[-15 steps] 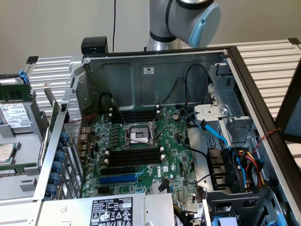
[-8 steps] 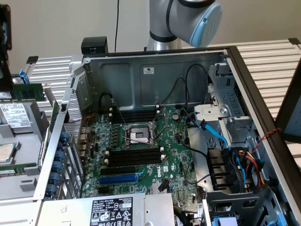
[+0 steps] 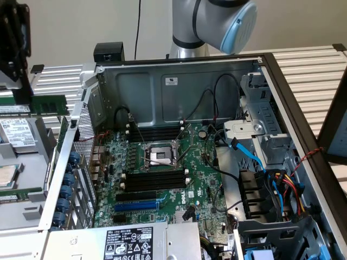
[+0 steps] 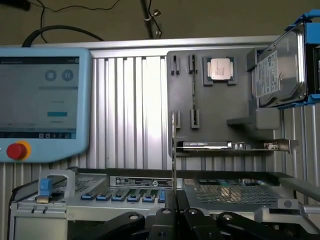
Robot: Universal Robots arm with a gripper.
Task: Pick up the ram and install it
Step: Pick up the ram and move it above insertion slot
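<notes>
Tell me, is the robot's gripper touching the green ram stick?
Touching. The wrist view shows the ram edge-on, a thin strip pinched between the shut fingers of the gripper.

Place: a robot workshop.
Clues: an open computer (image 3: 162,89), a robot arm (image 3: 217,21), a control screen (image 4: 42,100) with a red button (image 4: 16,150).
</notes>
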